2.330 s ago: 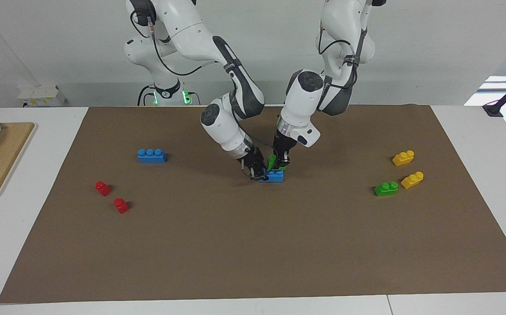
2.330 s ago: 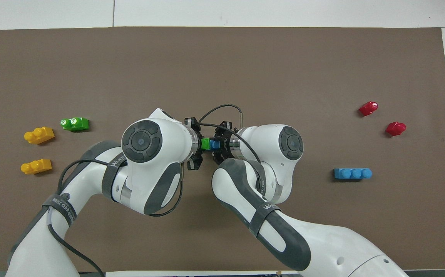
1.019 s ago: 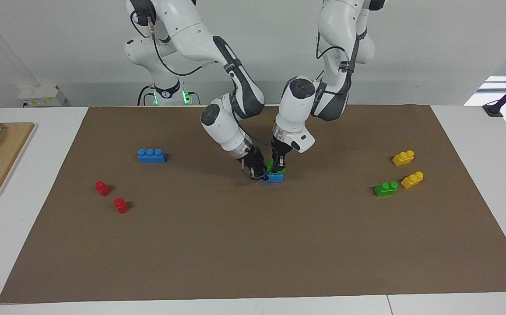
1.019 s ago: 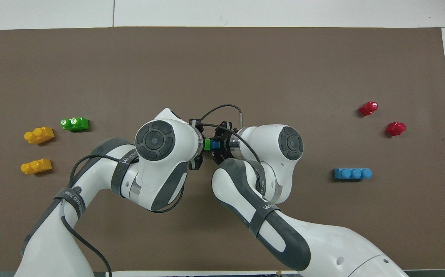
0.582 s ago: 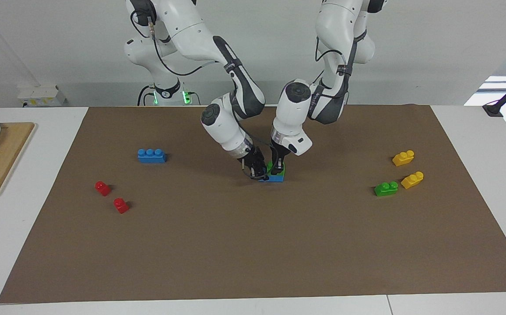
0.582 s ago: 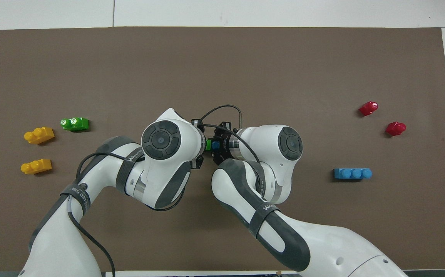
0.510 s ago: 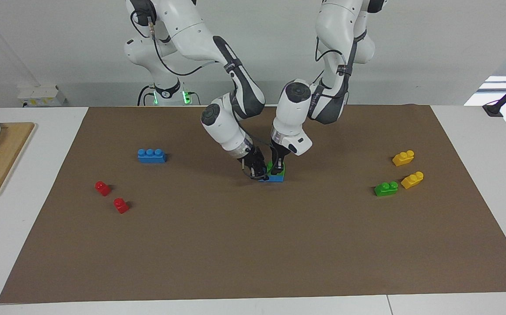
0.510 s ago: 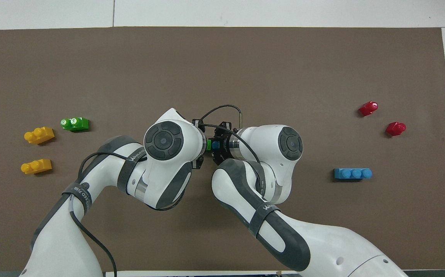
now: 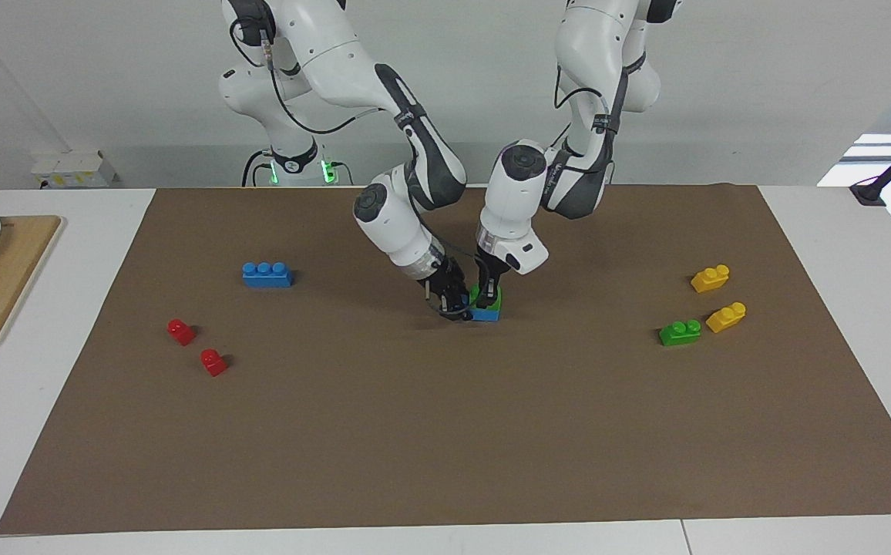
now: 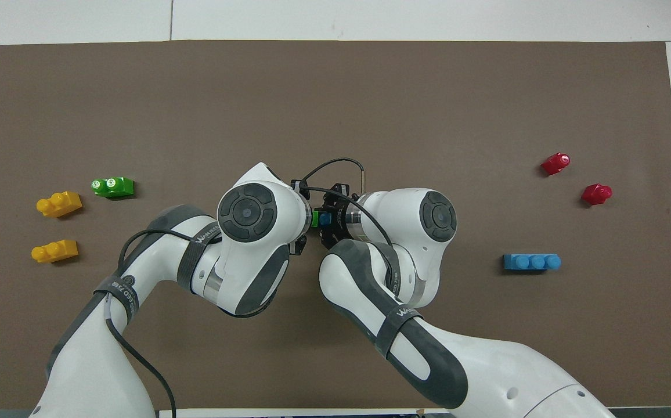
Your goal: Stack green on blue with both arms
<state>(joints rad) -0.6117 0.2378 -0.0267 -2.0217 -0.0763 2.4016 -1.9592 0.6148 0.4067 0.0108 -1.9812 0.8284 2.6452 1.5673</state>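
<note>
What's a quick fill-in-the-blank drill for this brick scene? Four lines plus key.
1. On the central blue brick, beside the right gripper, sits a ___ brick gripped by the left gripper.
2. The number of yellow bricks on the mat is ___.
3. The spare green brick lies toward the ___ arm's end of the mat.
4. The spare blue brick has ___ studs.

Missing words: green; two; left; three.

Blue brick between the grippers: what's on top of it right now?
A green brick sits on the blue brick, with the left gripper shut on it. The right gripper covers the blue brick's other end.
</note>
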